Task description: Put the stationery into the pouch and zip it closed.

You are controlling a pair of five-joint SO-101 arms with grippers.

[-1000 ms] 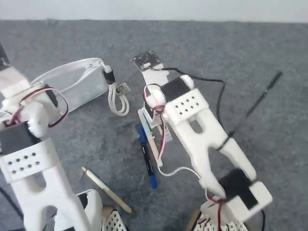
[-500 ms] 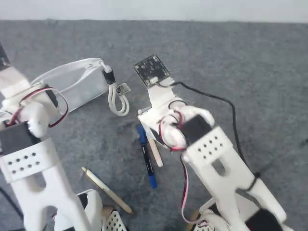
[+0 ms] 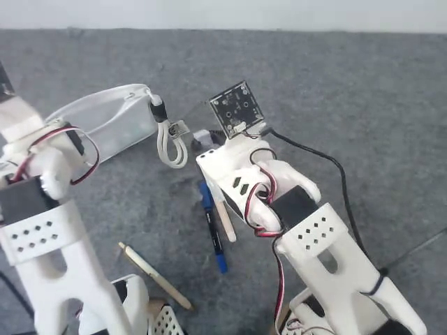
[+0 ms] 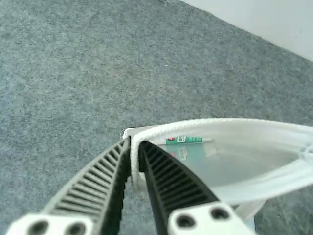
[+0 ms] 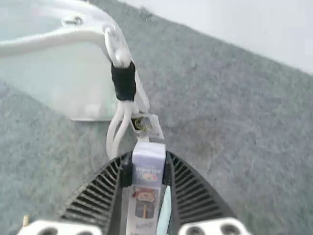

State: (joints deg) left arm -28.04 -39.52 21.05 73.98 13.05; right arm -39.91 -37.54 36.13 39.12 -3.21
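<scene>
The clear pouch (image 3: 105, 118) lies open at the back left, a green-labelled item inside it (image 4: 183, 140). My left gripper (image 4: 134, 145) is shut on the pouch's rim (image 4: 205, 126) at its far end. My right gripper (image 3: 204, 148) hangs above the table beside the pouch's white strap (image 3: 171, 145), shut on a small eraser in a printed sleeve (image 5: 146, 178). In the right wrist view the pouch (image 5: 49, 68), its strap (image 5: 124, 93) and a small tag (image 5: 145, 125) lie just beyond the right gripper (image 5: 145, 159). A blue pen (image 3: 213, 230) and a pale stick (image 3: 225, 220) lie under the right arm.
A beige pencil (image 3: 155, 276) lies near the front, between the two arm bases. Grey carpet covers the table, with open room at the back and on the right. A black cable (image 3: 321, 160) trails from the right arm's camera board.
My right arm has risen off the table by the pen and swung back towards the pouch's strap end, carrying the eraser. The left arm and pouch have stayed put.
</scene>
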